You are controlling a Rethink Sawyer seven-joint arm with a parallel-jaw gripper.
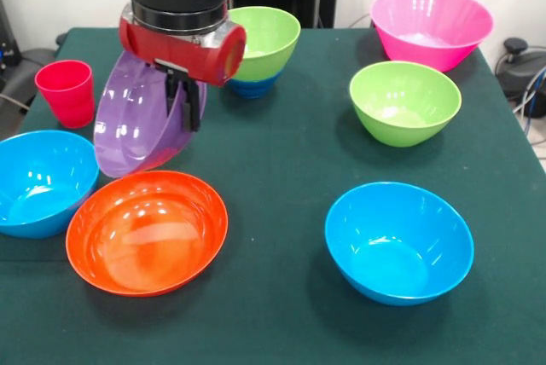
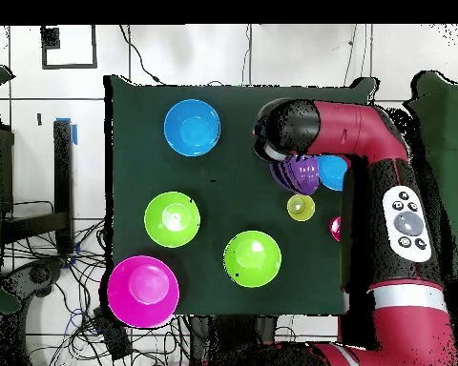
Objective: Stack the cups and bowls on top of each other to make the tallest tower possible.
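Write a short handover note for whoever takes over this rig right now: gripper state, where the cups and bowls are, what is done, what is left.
Gripper: shut on the purple bowl, held tilted above the table, beside the orange bowl.
Tower: only a lime green bowl nested on the small dark blue bowl.
Loose: two light blue bowls, second lime green bowl, pink bowl, red cup, yellow cup.
Done: two bowls stacked.
Left: add the purple bowl, then everything else.

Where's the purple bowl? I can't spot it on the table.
In the front view, the purple bowl hangs tilted in the hand, above the orange bowl, beside the red cup.
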